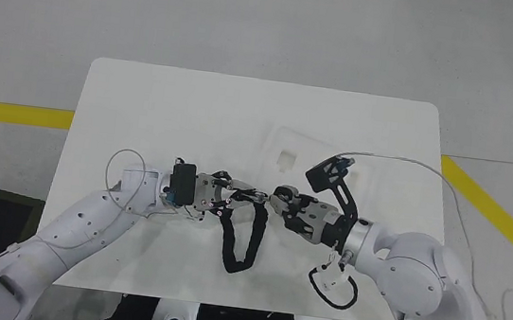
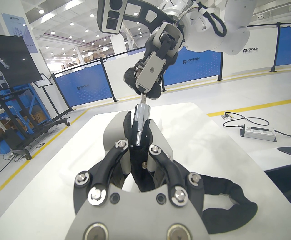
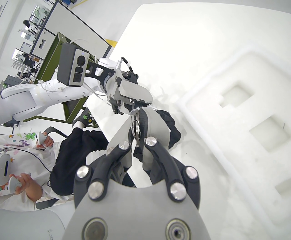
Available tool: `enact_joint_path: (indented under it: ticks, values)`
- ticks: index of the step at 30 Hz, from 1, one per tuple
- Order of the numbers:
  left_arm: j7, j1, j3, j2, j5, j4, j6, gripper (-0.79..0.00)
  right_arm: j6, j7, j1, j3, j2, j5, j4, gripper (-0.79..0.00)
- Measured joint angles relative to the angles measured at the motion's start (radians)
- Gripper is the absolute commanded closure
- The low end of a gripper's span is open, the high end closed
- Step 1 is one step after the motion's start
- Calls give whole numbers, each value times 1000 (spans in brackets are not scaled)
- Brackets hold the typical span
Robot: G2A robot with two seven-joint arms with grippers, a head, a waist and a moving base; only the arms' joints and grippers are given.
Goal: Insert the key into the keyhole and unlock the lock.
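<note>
So, left gripper (image 2: 139, 122): clenched on the lock (image 2: 141, 113), fingers pinching its chrome barrel from both sides, keyhole end pointing out at the other arm.
Right gripper (image 2: 145, 89): pinched tight on the key (image 2: 143, 98), with only the bare blade sticking out past the fingertips.
Key and lock: lined up end to end, and the blade tip is right at the mouth of the barrel. I can't tell how far in it sits.
Where it's happening: both grippers meet nose to nose above the middle of the white table (image 1: 167, 112), toward its near edge.
Cable loop (image 1: 243, 244): black, hanging from the lock and held up clear of the table, sticking out toward the near edge.
Key ring (image 3: 134, 127): dangling between the right gripper's fingers.
Foam tray (image 1: 333, 154): white, with square pockets, on the table beyond the right gripper and apart from the action.
</note>
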Motion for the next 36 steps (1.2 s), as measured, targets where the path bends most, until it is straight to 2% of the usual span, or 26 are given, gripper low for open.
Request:
enact_joint_path:
  ticks: [36]
  values:
    - [-46, 35, -61, -19, 54, -22, -32, 0, 21, 49, 73, -57, -24, 1, 43, 0]
